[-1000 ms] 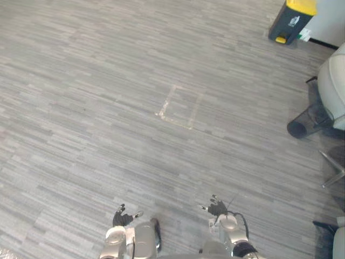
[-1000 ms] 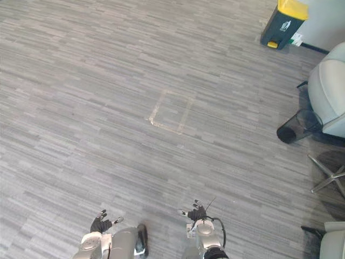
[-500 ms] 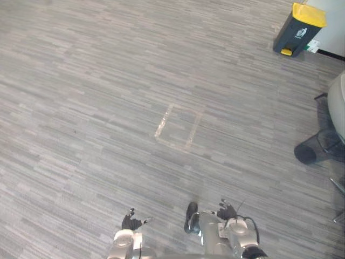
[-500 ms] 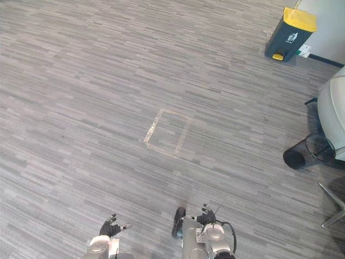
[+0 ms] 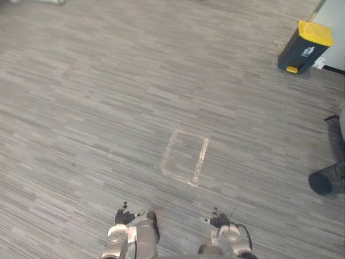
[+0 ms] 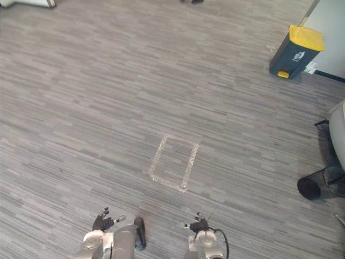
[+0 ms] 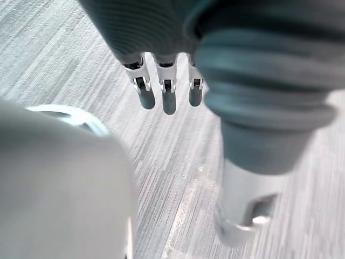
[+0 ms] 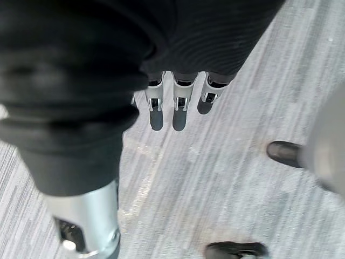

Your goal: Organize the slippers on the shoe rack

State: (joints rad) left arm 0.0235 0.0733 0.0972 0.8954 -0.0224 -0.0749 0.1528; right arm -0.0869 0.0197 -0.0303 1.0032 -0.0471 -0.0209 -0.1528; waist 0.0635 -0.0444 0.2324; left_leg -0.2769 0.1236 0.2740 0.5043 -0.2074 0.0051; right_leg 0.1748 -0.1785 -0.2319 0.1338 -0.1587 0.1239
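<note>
Left robot hand, right robot hand above the floor
We see both with fingers straight, holding nothing.

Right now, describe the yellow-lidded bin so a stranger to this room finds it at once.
Look to the pale wall at the far right of the grey floor. The bin stands beside it, beyond the taped rectangle. Its dark boxy body, yellow lid and yellow pedal set it apart from the round black basket.

A taped rectangle lies on the floor ahead of the left hand and right hand. A bin stands far right, a wastebasket nearer right.
</note>
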